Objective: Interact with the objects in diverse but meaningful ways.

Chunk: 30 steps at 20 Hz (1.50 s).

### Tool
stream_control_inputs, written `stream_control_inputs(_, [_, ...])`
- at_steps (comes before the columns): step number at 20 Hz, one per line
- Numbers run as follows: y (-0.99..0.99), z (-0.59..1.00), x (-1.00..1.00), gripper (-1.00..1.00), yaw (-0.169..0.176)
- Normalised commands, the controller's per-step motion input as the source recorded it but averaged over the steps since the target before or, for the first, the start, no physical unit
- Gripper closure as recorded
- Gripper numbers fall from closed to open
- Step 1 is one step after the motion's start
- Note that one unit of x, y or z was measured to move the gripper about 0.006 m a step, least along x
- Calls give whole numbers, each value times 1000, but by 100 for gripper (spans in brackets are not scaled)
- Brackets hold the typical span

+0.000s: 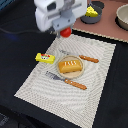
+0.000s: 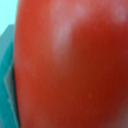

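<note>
My gripper [image 1: 64, 28] hangs over the far edge of the striped placemat [image 1: 35, 85], shut on the red tomato [image 1: 65, 33], which pokes out below the fingers. In the wrist view the tomato [image 2: 75, 65] fills nearly the whole picture. The golden bread loaf [image 1: 70, 66] lies on a round plate [image 1: 80, 73] in the middle of the mat. The yellow butter block [image 1: 44, 57] rests at the mat's edge toward the exterior view's left. The yellow cheese wedge [image 1: 91, 10] sits inside the grey saucepan [image 1: 90, 19] at the back.
A wooden-handled knife [image 1: 85, 58] lies behind the plate and a wooden-handled fork [image 1: 70, 81] in front of it. A pale bowl [image 1: 122, 17] stands at the back on the exterior view's right, on a brown board [image 1: 107, 27]. Dark tabletop surrounds the mat.
</note>
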Motion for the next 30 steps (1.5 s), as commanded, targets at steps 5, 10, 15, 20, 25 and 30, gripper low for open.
stream_control_inputs(5, [729, 313, -173, 100, 0])
stream_control_inputs(10, [734, 134, -175, 100, 2])
stream_control_inputs(15, [717, 76, -177, 100, 3])
stream_control_inputs(20, [661, 30, -142, 100, 0])
stream_control_inputs(25, [475, -21, -91, 100, 6])
stream_control_inputs(30, [234, -171, -107, 100, 5])
